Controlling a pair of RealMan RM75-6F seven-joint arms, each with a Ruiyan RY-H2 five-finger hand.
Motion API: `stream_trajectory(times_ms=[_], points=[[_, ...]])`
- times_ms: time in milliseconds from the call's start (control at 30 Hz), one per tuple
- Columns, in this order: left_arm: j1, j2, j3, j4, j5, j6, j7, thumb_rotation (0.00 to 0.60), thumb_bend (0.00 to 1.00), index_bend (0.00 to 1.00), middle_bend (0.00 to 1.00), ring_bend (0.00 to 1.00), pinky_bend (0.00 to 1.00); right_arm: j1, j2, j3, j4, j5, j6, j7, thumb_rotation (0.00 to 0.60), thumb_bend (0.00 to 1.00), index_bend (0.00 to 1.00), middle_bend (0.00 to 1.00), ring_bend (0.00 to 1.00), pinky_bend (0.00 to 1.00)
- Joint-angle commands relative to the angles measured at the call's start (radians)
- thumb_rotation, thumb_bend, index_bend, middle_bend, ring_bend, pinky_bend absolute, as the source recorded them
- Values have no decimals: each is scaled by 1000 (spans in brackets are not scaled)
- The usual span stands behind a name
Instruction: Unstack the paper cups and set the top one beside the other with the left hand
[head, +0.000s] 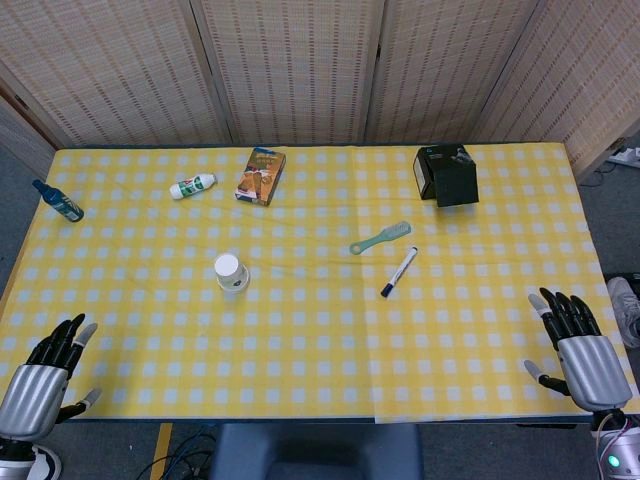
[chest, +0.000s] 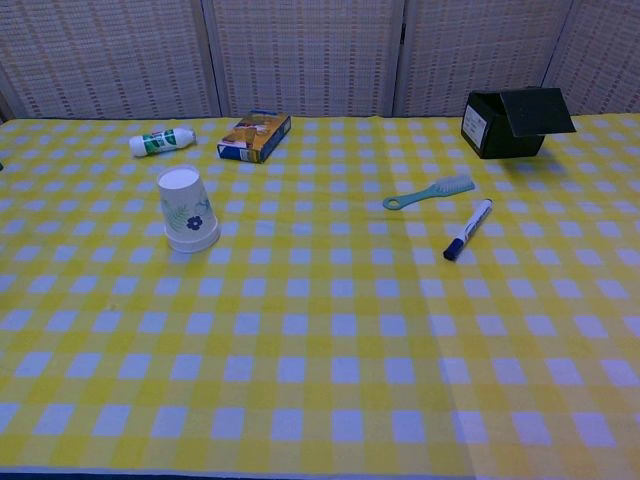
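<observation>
The stacked paper cups stand upside down left of the table's middle, white with a blue and green flower print. I cannot see a seam between the cups from here. My left hand is held above the near left corner of the table, fingers apart, holding nothing, well away from the cups. My right hand is held above the near right edge, fingers spread and empty. Neither hand shows in the chest view.
A snack box, a small white bottle and a blue-green spray bottle lie at the back left. A black box stands back right; a teal brush and a marker lie right of centre on the yellow checked tablecloth.
</observation>
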Motion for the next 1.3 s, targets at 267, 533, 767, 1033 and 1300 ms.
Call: stream_trajectory(times_ms=[267, 533, 767, 1033, 1300], points=[[-23, 37, -12, -28, 12, -12, -7, 600, 203, 71, 0, 0, 220, 4, 1, 0, -1, 3, -7, 1, 600, 214, 21, 0, 0, 0], [-192, 253, -26, -158, 82, -185, -207, 600, 203, 135, 0, 0, 220, 13, 8, -12, 1, -13, -26, 25, 600, 214, 21, 0, 0, 0], [-390, 372, -103, -253, -8, -456, -232, 600, 203, 172, 0, 0, 219, 21, 9, -20, -2, -18, -43, 31, 600, 213, 21, 0, 0, 0], [-563, 328, -187, -262, -192, -697, -55, 600, 203, 184, 0, 0, 220, 28, 6, -6, 6, -12, -37, 41, 600, 214, 21, 0, 0, 0], [-710, 211, -226, -142, -342, -871, 8, 600, 203, 192, 0, 0, 220, 58, 5, 15, 23, 59, -108, 64, 600, 214, 21, 0, 0, 0]])
